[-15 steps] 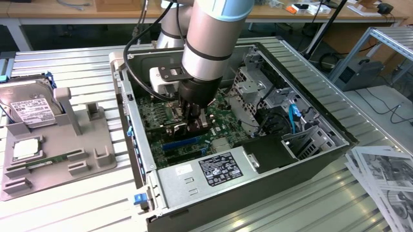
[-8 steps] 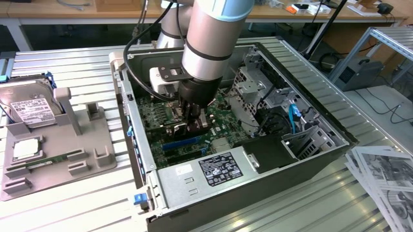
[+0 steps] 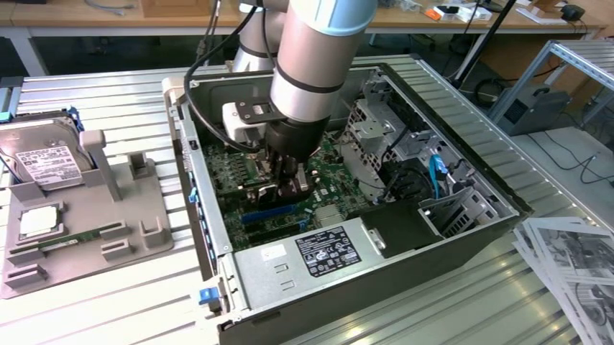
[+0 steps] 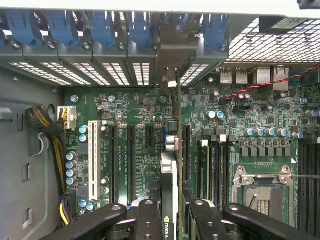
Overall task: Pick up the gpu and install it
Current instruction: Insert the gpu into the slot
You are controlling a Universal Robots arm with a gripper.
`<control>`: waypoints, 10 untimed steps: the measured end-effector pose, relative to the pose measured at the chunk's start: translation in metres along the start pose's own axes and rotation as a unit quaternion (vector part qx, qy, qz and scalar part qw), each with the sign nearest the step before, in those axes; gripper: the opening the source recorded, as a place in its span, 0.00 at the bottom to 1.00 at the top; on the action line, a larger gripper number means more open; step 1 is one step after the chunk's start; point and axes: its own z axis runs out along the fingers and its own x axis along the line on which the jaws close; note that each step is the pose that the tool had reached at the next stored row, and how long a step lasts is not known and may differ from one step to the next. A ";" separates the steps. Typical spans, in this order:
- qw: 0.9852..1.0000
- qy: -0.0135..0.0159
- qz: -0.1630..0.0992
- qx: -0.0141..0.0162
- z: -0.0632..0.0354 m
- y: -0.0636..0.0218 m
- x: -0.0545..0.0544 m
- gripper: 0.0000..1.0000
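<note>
**Wrist view:** the gripper (image 4: 175, 212) is clamped on the gpu (image 4: 170, 182), with a finger (image 4: 147, 220) on each face of the card. We see the card edge-on, standing upright over the motherboard (image 4: 130, 110). It runs toward the motherboard's rear edge. There its silver bracket (image 4: 172, 55) sits among the vented slot covers (image 4: 105, 72), below the blue clips (image 4: 102, 25). The card lines up with the lane between the black expansion slots (image 4: 131, 160) and the memory slots (image 4: 215, 165). We can't tell whether the edge connector is in its slot or just above it.

**Exterior view:** the arm (image 3: 307, 65) reaches down into the open case (image 3: 384, 309), and the gripper is low over the middle of the motherboard. The hard drive (image 3: 43, 162) rests in a grey fixture (image 3: 96, 215), well apart from the motherboard and outside the case.

**Risks, as we judge them:**
- **Missed slot:** a slight yaw or sideways offset puts the connector on the slot lip or on nearby capacitors, and pushing down then flexes the motherboard.
- **Snagged bracket:** if the bracket tip catches the rear frame, the card tilts and one end rides high.
- **Slipping grip:** the hold is near one end of the card, so the card may pivot or slide between the fingers under seating force.
</note>
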 end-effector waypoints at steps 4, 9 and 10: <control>1.000 0.000 0.000 0.000 0.0003 0.0000 0.000 0.27; 1.000 0.000 0.000 0.000 0.0006 0.0000 0.000 0.27; 1.000 0.000 0.000 0.000 0.0009 0.0000 0.000 0.27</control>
